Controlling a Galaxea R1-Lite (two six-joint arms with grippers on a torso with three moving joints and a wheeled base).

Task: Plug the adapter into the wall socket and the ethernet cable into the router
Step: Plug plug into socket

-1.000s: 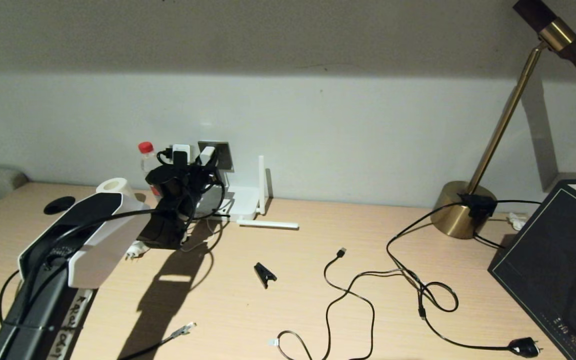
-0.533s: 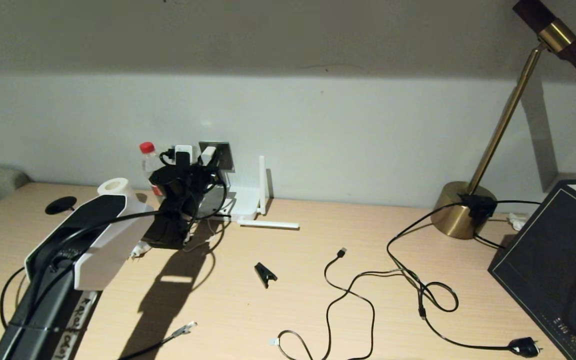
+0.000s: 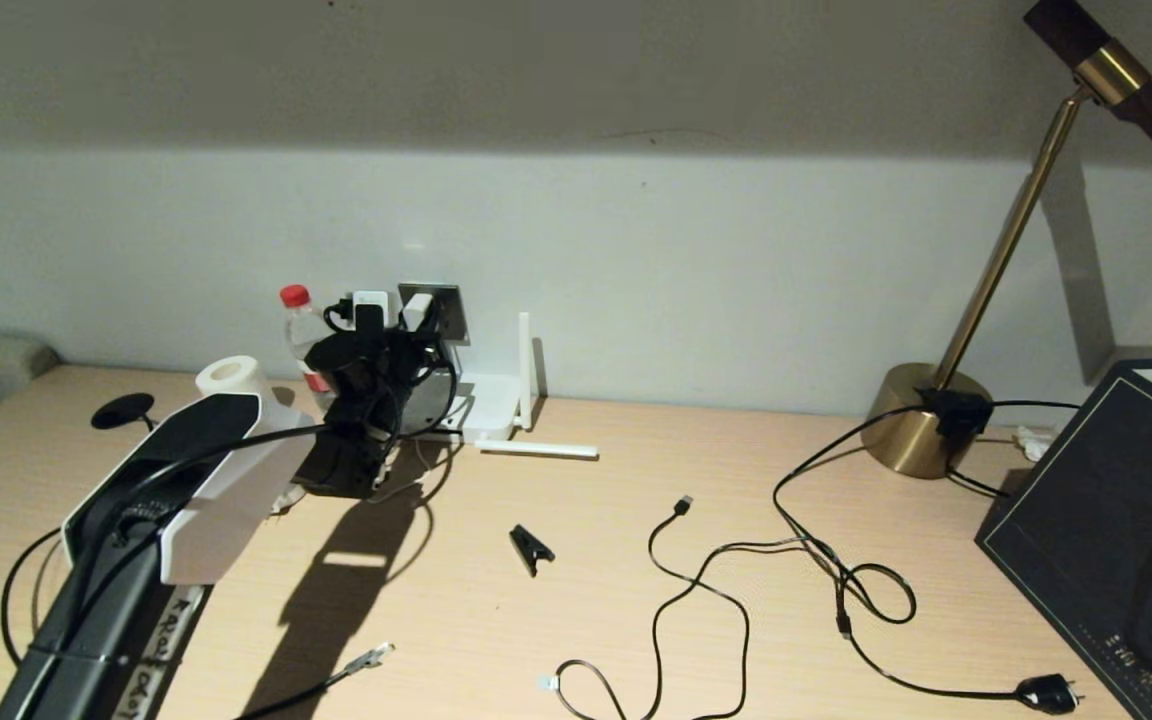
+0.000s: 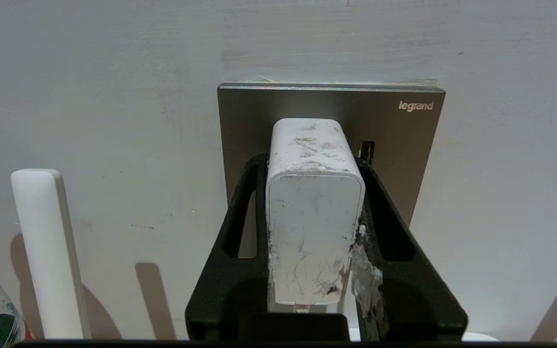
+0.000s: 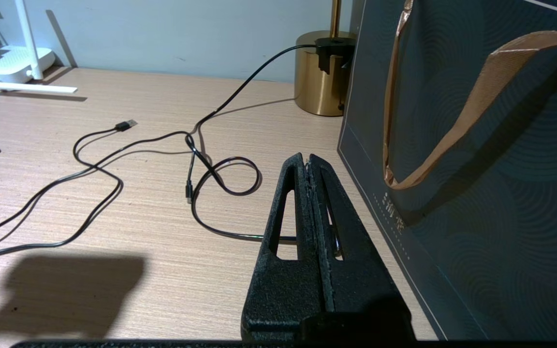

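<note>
My left gripper (image 4: pixel 312 159) is shut on the white adapter (image 4: pixel 315 208), one black finger on each side. The adapter's far end is up against the grey wall socket (image 4: pixel 404 135); its prongs are hidden. In the head view the adapter (image 3: pixel 416 308) sits at the socket (image 3: pixel 450 312) above the white router (image 3: pixel 488 405), which has one antenna upright and one lying flat. The black ethernet cable (image 3: pixel 368 659) lies loose near the table's front edge, clear connector free. My right gripper (image 5: pixel 307 157) is shut on nothing, low over the table beside the dark bag.
A red-capped bottle (image 3: pixel 296 318) and a paper roll (image 3: pixel 228 375) stand left of the socket. A black clip (image 3: pixel 531 548), a USB-tipped cable (image 3: pixel 681 505) and a cable with a power plug (image 3: pixel 1046 692) lie mid-table. A brass lamp base (image 3: pixel 921 420) and a dark bag (image 3: pixel 1106 520) stand right.
My left arm has edged forward and to the right, bringing the adapter closer onto the socket plate. Nothing else on the table has moved.
</note>
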